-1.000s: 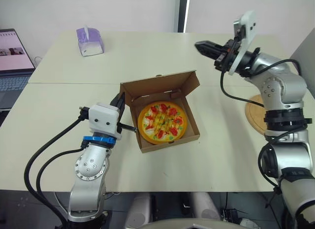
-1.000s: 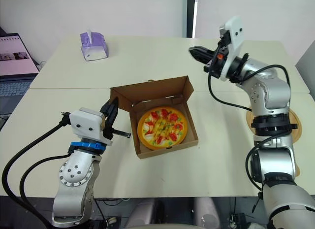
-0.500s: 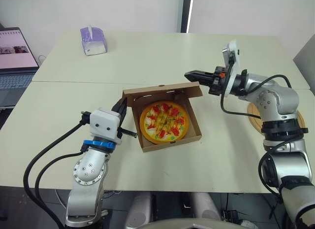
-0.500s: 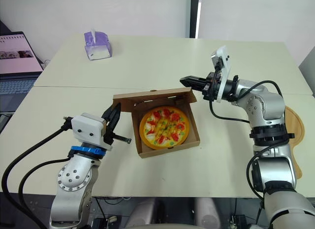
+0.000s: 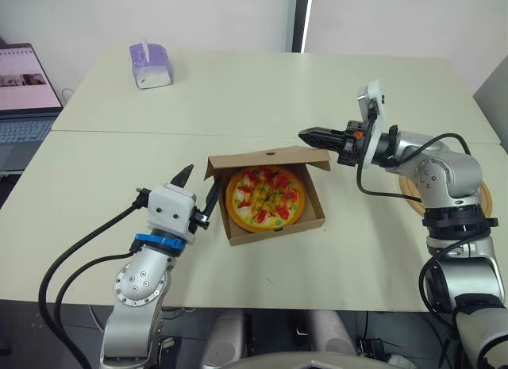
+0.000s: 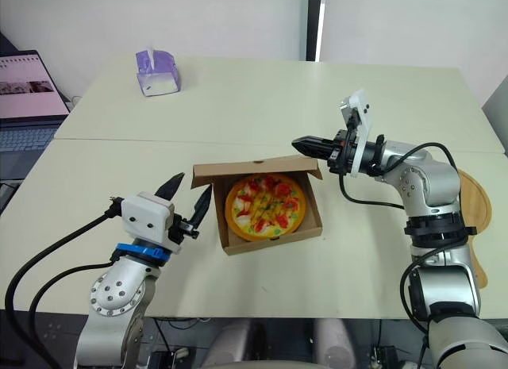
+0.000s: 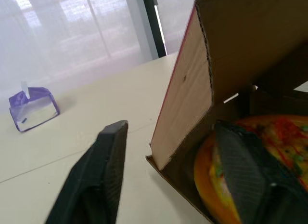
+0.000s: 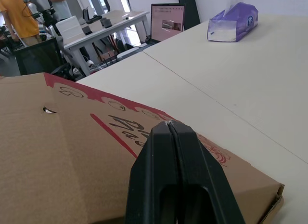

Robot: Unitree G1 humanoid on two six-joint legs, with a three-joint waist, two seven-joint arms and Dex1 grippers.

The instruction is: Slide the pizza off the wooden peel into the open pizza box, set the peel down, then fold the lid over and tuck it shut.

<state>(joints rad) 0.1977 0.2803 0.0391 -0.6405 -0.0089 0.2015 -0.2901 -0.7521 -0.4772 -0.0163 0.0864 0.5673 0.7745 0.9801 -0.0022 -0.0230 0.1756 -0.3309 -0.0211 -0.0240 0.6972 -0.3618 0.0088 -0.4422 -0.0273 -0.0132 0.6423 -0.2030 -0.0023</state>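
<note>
The brown pizza box sits mid-table with the pizza inside. Its lid leans forward, half folded over the pizza. My right gripper is shut, its tip resting on the lid's printed outer face near the right corner. Just left of the box, my left gripper is open; the lid's side flap shows ahead between its fingers. The wooden peel lies flat on the table behind my right arm.
A purple tissue box stands at the table's far left. An open laptop sits on a separate surface at the left edge. A seam runs across the tabletop behind the pizza box.
My left gripper has opened and let go by the box's left side. My right gripper has come down and pushed the lid further forward over the pizza.
</note>
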